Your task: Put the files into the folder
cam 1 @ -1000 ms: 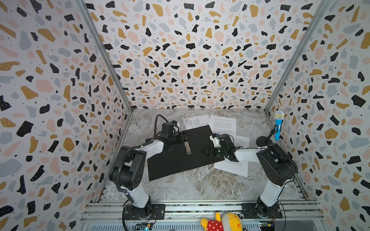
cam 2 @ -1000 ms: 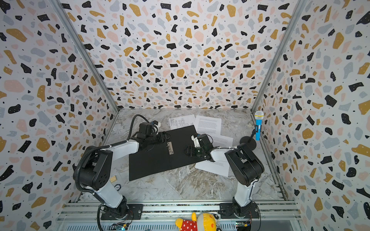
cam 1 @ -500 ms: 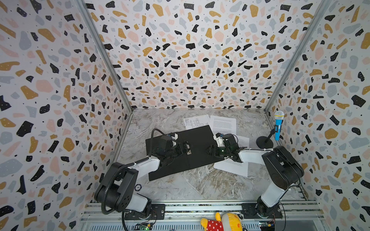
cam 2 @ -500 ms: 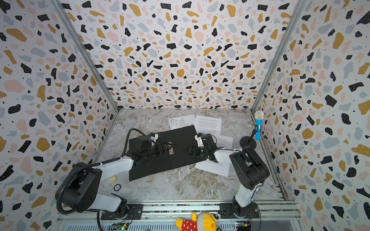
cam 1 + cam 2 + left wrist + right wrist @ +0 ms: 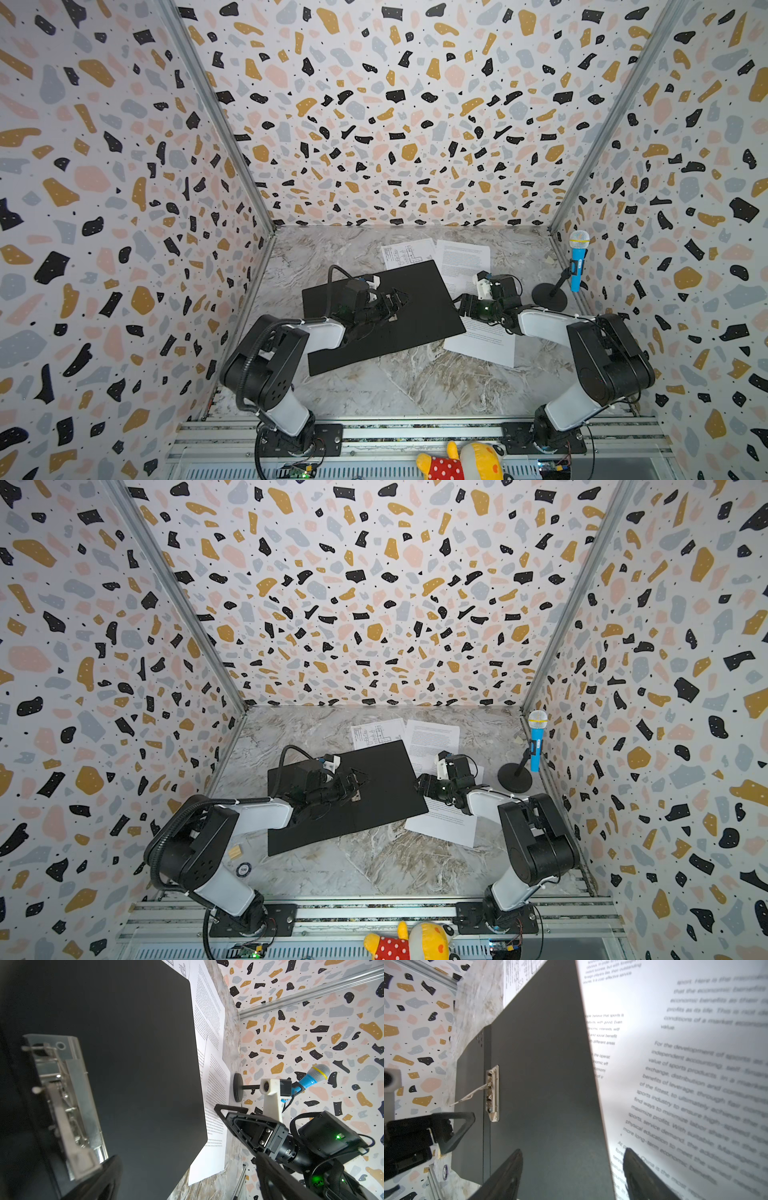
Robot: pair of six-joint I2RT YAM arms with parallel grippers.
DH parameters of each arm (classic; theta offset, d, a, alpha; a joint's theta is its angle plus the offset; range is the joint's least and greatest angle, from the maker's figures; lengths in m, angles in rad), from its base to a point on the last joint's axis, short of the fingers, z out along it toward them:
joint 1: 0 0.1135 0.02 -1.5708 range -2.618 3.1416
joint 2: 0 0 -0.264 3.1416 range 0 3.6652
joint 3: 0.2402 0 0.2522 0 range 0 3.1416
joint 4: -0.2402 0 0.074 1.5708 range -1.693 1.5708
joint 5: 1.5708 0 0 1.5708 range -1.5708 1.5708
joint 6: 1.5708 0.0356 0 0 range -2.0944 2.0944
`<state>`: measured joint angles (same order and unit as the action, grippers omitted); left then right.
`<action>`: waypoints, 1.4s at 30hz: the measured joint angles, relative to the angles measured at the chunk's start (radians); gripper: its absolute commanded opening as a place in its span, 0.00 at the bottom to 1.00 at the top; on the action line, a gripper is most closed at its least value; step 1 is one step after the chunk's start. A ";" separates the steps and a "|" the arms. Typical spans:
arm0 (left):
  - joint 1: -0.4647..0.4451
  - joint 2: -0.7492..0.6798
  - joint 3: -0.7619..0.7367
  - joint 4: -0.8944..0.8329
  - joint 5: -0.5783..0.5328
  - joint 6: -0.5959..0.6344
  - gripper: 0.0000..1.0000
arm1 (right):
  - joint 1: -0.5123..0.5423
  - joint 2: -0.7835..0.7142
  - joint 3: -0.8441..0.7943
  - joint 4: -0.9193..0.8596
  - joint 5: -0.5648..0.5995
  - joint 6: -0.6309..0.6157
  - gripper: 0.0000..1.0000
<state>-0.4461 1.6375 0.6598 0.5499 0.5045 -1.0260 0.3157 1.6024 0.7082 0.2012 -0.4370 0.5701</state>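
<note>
The folder (image 5: 415, 299) lies open and flat in both top views, black inside up, with its metal spine clip (image 5: 493, 1093) and a raised lever. My left gripper (image 5: 397, 297) hangs open just above the clip (image 5: 62, 1105), holding nothing. My right gripper (image 5: 461, 305) is open at the folder's right edge (image 5: 602, 1105), one finger over the black inside, the other over a text sheet. Of the files, a drawing sheet (image 5: 405, 251) and a text sheet (image 5: 463, 259) lie behind the folder. Another text sheet (image 5: 482, 343) lies partly under its right edge.
A blue toy microphone (image 5: 577, 259) on a black stand rises at the back right, close to the right arm. A plush toy (image 5: 461, 461) lies on the front rail. A small wooden block (image 5: 235, 851) sits by the left arm's base. Patterned walls close three sides.
My left gripper has opened wide and its arm has swung back toward the front. My right gripper has opened a little and drawn right to the folder's edge.
</note>
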 measured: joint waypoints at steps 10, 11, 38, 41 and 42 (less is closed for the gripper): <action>0.055 0.099 0.132 0.038 0.011 -0.006 1.00 | 0.000 0.005 -0.034 -0.006 -0.017 -0.014 0.76; 0.067 0.112 0.144 0.036 0.011 -0.003 1.00 | 0.000 0.005 -0.039 -0.002 -0.019 -0.015 0.76; 0.151 0.206 0.399 -0.188 0.025 0.195 1.00 | 0.012 0.049 -0.008 0.008 -0.086 -0.015 0.69; 0.151 0.167 0.395 -0.196 0.018 0.216 1.00 | 0.012 0.053 -0.005 0.007 -0.095 -0.015 0.68; 0.151 0.159 0.392 -0.196 0.016 0.223 1.00 | 0.013 0.053 -0.005 0.005 -0.098 -0.016 0.68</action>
<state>-0.2947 1.7969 1.0515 0.3538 0.5209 -0.8032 0.3283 1.6554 0.7029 0.2062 -0.5350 0.5545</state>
